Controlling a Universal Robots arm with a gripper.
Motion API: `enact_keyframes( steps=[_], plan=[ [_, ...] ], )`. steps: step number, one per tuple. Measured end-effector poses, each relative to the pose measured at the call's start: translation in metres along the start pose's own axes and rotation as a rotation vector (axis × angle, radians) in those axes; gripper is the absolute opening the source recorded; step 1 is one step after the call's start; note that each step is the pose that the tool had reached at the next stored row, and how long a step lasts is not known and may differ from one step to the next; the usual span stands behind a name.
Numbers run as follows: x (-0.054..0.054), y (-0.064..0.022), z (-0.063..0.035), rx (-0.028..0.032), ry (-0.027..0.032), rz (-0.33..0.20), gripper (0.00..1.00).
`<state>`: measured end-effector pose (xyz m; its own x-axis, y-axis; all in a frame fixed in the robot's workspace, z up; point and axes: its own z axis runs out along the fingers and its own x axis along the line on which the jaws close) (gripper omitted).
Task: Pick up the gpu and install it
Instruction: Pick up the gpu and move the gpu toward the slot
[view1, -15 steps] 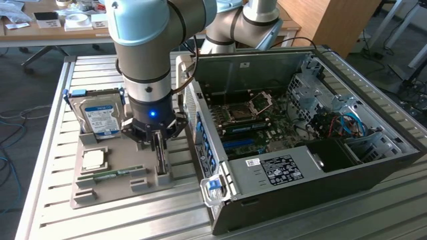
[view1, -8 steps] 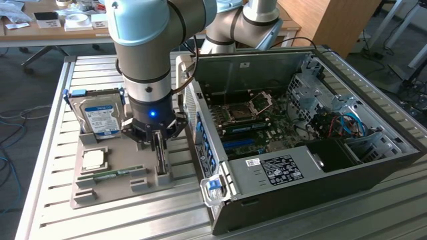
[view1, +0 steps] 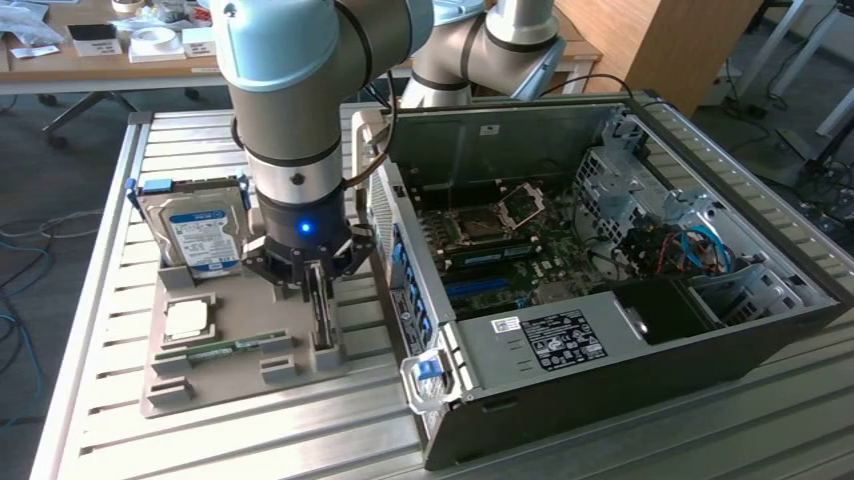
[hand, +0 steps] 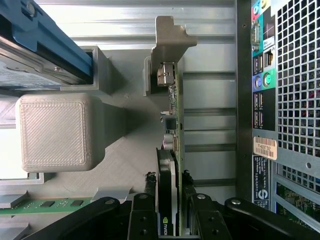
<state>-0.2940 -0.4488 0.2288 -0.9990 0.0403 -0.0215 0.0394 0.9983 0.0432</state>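
The gpu (view1: 322, 318) stands on edge in a slot of the grey holder tray (view1: 227, 388), next to the open computer case (view1: 601, 335). My gripper (view1: 312, 288) is lowered straight onto it from above. In the wrist view the gpu (hand: 171, 125) runs edge-on away from the camera, its metal bracket at the far end. My gripper (hand: 169, 182) straddles the card's near end, and the black fingers (hand: 142, 215) press against both of its faces. The card still sits in its slot.
The tray also holds a blue-labelled hard drive (view1: 200, 235), a processor (view1: 187, 320) and a green memory stick (view1: 220, 350). The case's motherboard (view1: 507, 255) lies exposed. The case's rear port panel (hand: 280, 100) stands close beside the gpu. Desks and cables lie behind.
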Motion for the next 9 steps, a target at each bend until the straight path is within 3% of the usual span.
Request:
enact_keyframes(
  steps=[9],
  plan=[
    [0.0000, 0.0000, 0.0000, 0.0001, 0.0000, 0.000, 0.27]
  ],
)
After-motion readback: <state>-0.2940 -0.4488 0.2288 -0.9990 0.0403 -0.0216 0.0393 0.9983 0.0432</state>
